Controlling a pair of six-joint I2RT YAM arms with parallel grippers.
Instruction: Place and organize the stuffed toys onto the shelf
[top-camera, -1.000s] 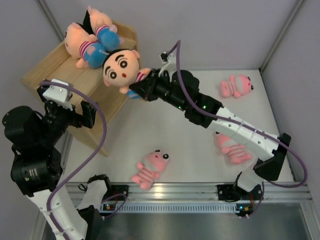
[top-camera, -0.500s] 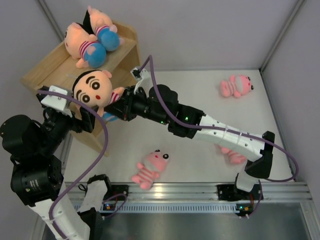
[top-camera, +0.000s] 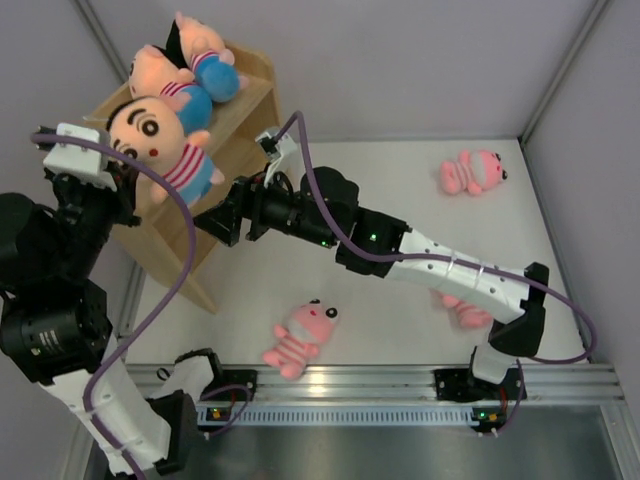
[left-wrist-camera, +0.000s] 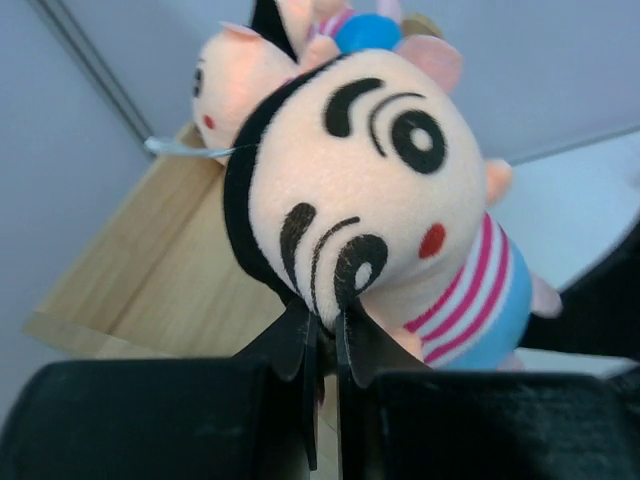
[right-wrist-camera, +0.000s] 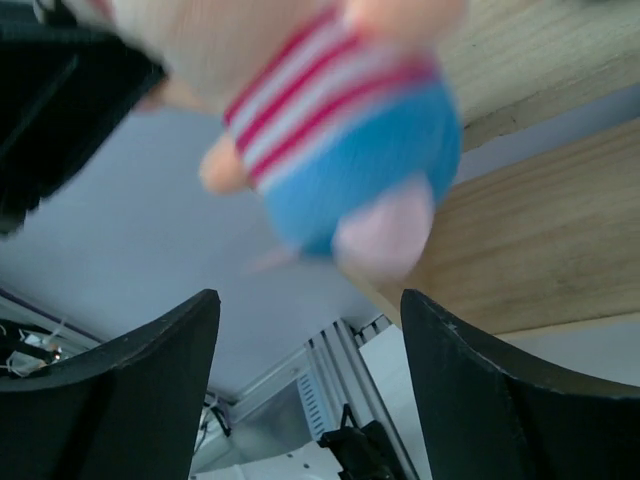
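A boy stuffed toy (top-camera: 160, 140) with black hair, a pink-striped shirt and blue shorts hangs against the front of the wooden shelf (top-camera: 235, 135). My left gripper (top-camera: 127, 178) is shut on its head; in the left wrist view the fingers (left-wrist-camera: 290, 340) pinch the plush face (left-wrist-camera: 370, 200). My right gripper (top-camera: 218, 220) is open just right of and below the toy. In the right wrist view its gripper (right-wrist-camera: 310, 350) holds nothing, with the blurred toy (right-wrist-camera: 350, 150) beyond. Two more boy toys (top-camera: 170, 85) (top-camera: 205, 50) lie on the shelf top.
Pink striped animals lie on the white table: one far right (top-camera: 472, 172), one near the front edge (top-camera: 300, 338), one partly under my right forearm (top-camera: 465, 305). The shelf side panel (right-wrist-camera: 530, 240) is close to my right fingers. A metal rail (top-camera: 380, 380) runs along the near edge.
The right gripper opened and let go of the boy toy. The left gripper shut on its head and carried it up and to the left, toward the shelf top.
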